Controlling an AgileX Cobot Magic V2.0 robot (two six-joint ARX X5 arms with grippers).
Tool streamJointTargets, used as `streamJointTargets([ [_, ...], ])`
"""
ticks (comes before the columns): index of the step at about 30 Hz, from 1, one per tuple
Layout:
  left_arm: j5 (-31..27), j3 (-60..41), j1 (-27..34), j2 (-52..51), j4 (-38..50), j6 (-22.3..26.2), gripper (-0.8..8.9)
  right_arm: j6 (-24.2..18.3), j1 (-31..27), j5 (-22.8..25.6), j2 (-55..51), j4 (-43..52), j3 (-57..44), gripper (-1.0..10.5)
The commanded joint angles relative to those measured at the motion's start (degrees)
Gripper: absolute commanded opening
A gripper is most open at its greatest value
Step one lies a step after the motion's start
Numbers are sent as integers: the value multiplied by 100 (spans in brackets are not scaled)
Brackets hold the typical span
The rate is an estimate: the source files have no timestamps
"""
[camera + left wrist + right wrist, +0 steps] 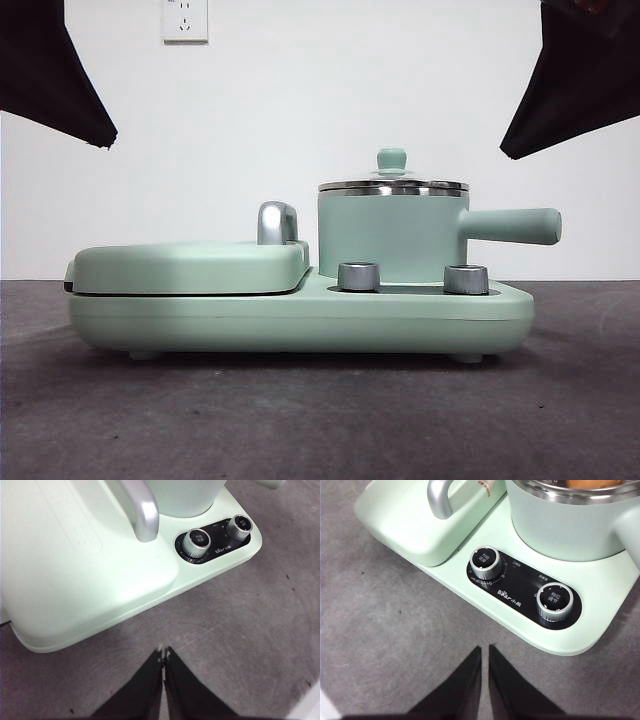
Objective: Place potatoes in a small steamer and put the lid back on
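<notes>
Grey table point(320, 420) across the whole foreground, carrying a mint-green cooker base point(300, 318) on short feet. On the base's one half, flat griddle cover point(190, 266) lying closed, steel handle point(277, 222) arching up at its inner edge. On the other half, the small steamer point(390, 235) standing upright, straight side handle point(512, 226) pointing away from the griddle. The lid point(392, 182) seated on the steamer's steel rim, mint-green knob on top. Potatoes point(592, 483) inside the steamer, glimpsed in the right wrist view only as an orange-brown patch under the glass at the frame edge. Two steel dials point(359, 276) point(466, 279) on a black panel at the base's front, just below the steamer. White wall socket point(185, 20) high on the wall behind.

Left gripper point(164, 652) raised clear above the table in front of the griddle side, jaws pressed together, nothing between them. Right gripper point(485, 652) raised above the table in front of the dials, jaws nearly together with a thin gap, holding nothing. In the front view, only black arm tips at the two top corners.
</notes>
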Motion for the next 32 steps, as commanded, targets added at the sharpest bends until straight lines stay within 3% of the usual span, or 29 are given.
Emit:
streamJointTargets([
  [1, -11, 15, -57, -98, 46, 74, 6, -46, 31, -17, 20, 61, 48, 20],
  [3, -24, -87, 72, -319, 87, 525, 6, -46, 31, -20, 17, 59, 48, 20],
  [9, -50, -2031, 1414, -2085, 2212, 527, 6, -46, 31, -20, 17, 59, 48, 20],
  [13, -457, -3259, 2269, -3609, 2887, 448, 6, -46, 31, -22, 17, 59, 48, 20],
  [19, -726, -4183, 2920, -4953, 2935, 354, 6, -46, 31, -20, 17, 59, 48, 20],
  [25, -728, -4183, 2938, -4924, 2155, 284, 6, -46, 31, -17, 17, 59, 48, 20],
  [32, -728, -4183, 2938, -4924, 2179, 284, 6, -46, 31, -22, 17, 61, 48, 20],
])
